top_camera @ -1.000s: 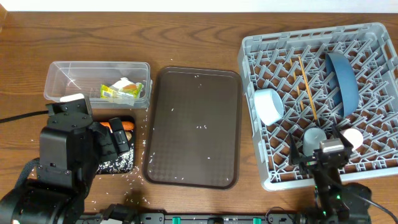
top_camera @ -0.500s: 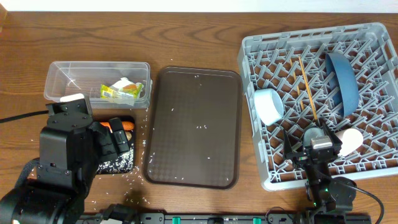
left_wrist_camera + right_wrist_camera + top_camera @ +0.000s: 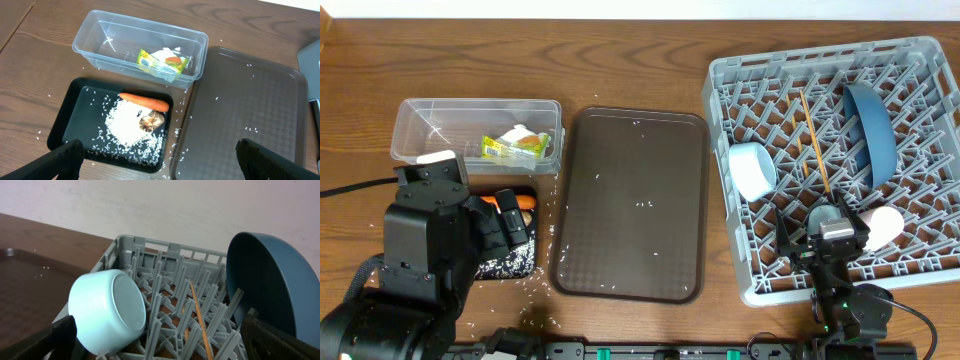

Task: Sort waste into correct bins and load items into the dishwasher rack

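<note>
The clear tub (image 3: pixel 90 37) holds the yellow-green wrapper (image 3: pixel 150 60) and white tissue (image 3: pixel 167 52). In the black tray (image 3: pixel 67 117) lie the carrot (image 3: pixel 145 102), a brown lump (image 3: pixel 151 120) and rice (image 3: pixel 127 125). My left gripper (image 3: pixel 160 161) hangs open above the tray's near edge, holding nothing. The grey rack (image 3: pixel 920 170) carries the blue plate (image 3: pixel 870 132) on edge, the white bowl (image 3: pixel 752 170) on its side, chopsticks (image 3: pixel 815 145), a white cup (image 3: pixel 886 224) and a light-blue cup (image 3: pixel 823 214). My right gripper (image 3: pixel 165 341) is open over the rack's front.
A brown serving tray (image 3: pixel 630 205) with a few rice grains lies between the bins and the rack. Loose rice dots the wooden table (image 3: pixel 545 270) around the black tray. My left arm (image 3: pixel 425 250) covers much of the black tray from overhead.
My right gripper shifted a little left over the rack's front edge, then stayed still. The left arm and all objects are as before.
</note>
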`<action>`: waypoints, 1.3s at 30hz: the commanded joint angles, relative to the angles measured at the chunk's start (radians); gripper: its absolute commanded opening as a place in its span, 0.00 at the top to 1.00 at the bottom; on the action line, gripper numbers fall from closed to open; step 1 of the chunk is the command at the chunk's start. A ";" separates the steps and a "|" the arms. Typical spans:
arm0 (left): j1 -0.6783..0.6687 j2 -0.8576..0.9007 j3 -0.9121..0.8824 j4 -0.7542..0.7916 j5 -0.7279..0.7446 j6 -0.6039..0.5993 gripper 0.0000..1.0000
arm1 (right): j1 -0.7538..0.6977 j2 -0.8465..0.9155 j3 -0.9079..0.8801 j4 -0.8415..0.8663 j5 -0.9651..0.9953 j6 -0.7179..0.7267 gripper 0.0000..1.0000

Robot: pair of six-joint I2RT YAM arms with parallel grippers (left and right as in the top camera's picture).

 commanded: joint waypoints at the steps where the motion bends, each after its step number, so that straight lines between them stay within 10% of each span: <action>1: 0.005 0.001 0.008 -0.003 -0.009 -0.005 0.02 | -0.004 -0.006 -0.002 -0.003 -0.008 -0.006 0.01; 17: 0.015 -0.009 0.003 -0.003 -0.043 0.010 0.02 | -0.004 -0.006 -0.002 -0.003 -0.008 -0.006 0.01; 27: 0.132 -0.244 -0.408 0.661 0.186 0.216 0.02 | -0.004 -0.006 -0.002 -0.003 -0.008 -0.006 0.01; 39: 0.136 -0.685 -0.942 0.965 0.206 0.213 0.02 | -0.004 -0.006 -0.002 -0.003 -0.008 -0.006 0.01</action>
